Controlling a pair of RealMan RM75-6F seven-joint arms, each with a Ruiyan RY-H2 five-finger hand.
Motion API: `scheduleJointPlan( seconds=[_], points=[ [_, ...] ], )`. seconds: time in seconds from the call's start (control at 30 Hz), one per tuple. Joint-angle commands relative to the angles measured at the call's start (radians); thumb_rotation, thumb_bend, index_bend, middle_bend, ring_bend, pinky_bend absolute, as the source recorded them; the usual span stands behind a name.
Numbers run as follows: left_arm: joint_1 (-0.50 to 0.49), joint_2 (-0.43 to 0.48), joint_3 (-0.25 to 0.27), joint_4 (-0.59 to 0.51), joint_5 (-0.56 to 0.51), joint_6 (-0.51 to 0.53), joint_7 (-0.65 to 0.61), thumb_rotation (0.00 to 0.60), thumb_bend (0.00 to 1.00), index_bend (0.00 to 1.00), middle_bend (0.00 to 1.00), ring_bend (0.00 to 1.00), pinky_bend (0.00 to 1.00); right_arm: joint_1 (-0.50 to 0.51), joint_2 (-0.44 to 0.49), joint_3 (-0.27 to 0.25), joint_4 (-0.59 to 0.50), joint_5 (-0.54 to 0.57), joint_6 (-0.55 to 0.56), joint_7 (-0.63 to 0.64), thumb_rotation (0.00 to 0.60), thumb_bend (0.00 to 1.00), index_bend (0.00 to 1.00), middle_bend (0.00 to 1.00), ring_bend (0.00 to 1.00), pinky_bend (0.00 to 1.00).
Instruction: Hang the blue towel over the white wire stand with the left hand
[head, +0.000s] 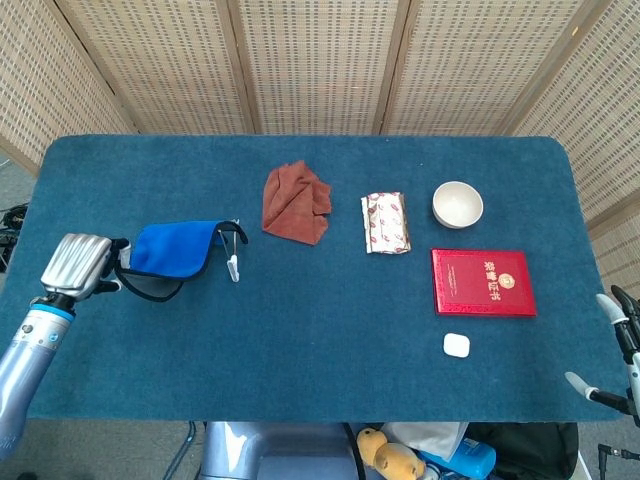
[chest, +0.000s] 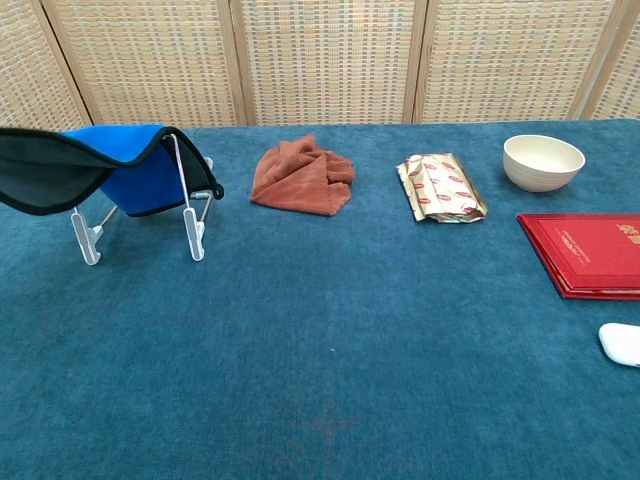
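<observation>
Leftward, hand (head: 76, 264) gripping blue towel (head: 175, 246)

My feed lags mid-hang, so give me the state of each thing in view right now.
Blue towel with black trim: draped over the stand, one end held.
White wire stand: upright on the table.
Left hand: holds the towel's end.
Right hand: at table edge, holds nothing.
Rust-orange cloth: crumpled.
Cream bowl: upright, empty.
Red booklet: closed, flat.

One blue towel (head: 175, 246), one wire stand (chest: 190, 225), one orange cloth (head: 295, 203), one packet (head: 386, 222), one bowl (head: 457, 204), one red booklet (head: 483, 282), one small white object (head: 456, 345).
</observation>
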Motion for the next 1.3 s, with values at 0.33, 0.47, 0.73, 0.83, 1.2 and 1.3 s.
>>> scheduleJointPlan(
  seconds=[0.33, 0.47, 0.73, 0.83, 1.2, 1.3],
  points=[
    [0.019, -0.095, 0.057, 0.136, 0.171, 0.021, -0.103, 0.600, 0.08, 0.00, 0.00, 0.13, 0.47, 0.000, -0.004, -0.006, -0.006, -0.013, -0.001, -0.021, 0.600, 0.00, 0.02, 0.00, 0.00, 0.00],
    [0.031, -0.087, 0.081, 0.162, 0.264, 0.041, -0.215, 0.572, 0.03, 0.00, 0.00, 0.00, 0.27, -0.004, -0.002, -0.008, -0.006, -0.018, 0.009, -0.017, 0.600, 0.00, 0.02, 0.00, 0.00, 0.00],
    [0.081, -0.063, 0.073, 0.187, 0.330, 0.165, -0.301, 0.584, 0.01, 0.00, 0.00, 0.00, 0.15, -0.009, 0.002, -0.009, -0.006, -0.024, 0.023, -0.005, 0.600, 0.00, 0.02, 0.00, 0.00, 0.00],
    [0.116, -0.045, 0.068, 0.177, 0.346, 0.233, -0.350, 0.600, 0.01, 0.00, 0.00, 0.00, 0.14, -0.010, 0.002, -0.009, -0.006, -0.026, 0.026, -0.005, 0.600, 0.00, 0.02, 0.00, 0.00, 0.00],
    [0.341, 0.006, 0.114, -0.022, 0.231, 0.469, -0.059, 0.600, 0.02, 0.00, 0.00, 0.00, 0.03, -0.009, -0.015, 0.000, 0.001, -0.016, 0.029, -0.047, 0.600, 0.00, 0.02, 0.00, 0.00, 0.00],
    [0.410, -0.010, 0.132, -0.068, 0.223, 0.547, -0.003, 0.600, 0.02, 0.00, 0.00, 0.00, 0.01, -0.009, -0.035, 0.001, 0.002, -0.025, 0.035, -0.093, 0.600, 0.00, 0.02, 0.00, 0.00, 0.00]
  ],
)
